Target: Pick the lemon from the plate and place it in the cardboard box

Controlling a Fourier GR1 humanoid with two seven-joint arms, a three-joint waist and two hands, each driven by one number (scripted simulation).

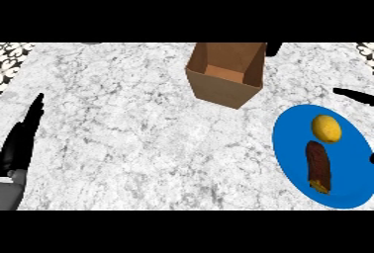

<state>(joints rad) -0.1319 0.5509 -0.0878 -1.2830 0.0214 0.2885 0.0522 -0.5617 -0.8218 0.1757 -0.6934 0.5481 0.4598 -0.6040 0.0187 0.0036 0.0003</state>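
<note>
Lemon sits on blue plate at the worktop's right edge, beside a brown food piece. Cardboard box stands open near the far edge. Left hand at left edge, fingers straight, holding nothing; right hand's fingers can't be told.

A white and grey marbled counter fills nearly the whole frame, evenly lit, with no strong shadows. At the upper left corner and the upper right corner, narrow strips of dark patterned surface show beyond the counter's edge.
</note>
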